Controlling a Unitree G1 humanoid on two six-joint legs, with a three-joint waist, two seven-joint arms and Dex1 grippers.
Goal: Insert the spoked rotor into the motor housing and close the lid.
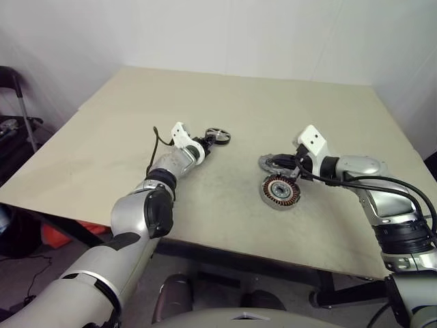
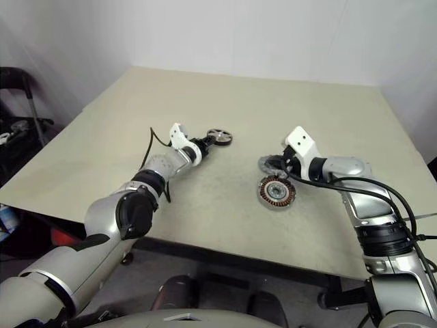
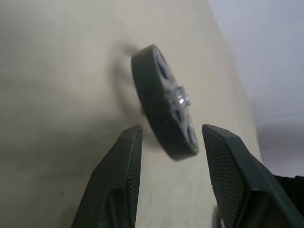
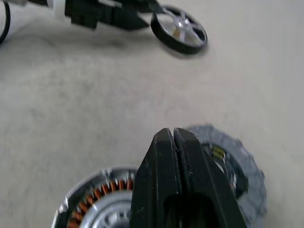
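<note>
With the left gripper (image 3: 168,137) jaws apart either side of its rim, the spoked rotor (image 1: 218,136) lies flat on the desk (image 1: 102,143), well left of the motor housing (image 1: 280,191); right gripper (image 4: 173,137) jaws together above housing.

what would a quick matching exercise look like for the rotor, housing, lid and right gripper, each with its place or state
Things:
1. spoked rotor
2. motor housing
3. lid
4. right gripper

Places or states:
A. fingers pressed shut above the housing and lid
B. on the table, copper windings facing up
C. grey notched disc lying beside the housing
D. between the left gripper's open fingers

Pairs: 1-D, 2-B, 3-C, 4-A
</note>
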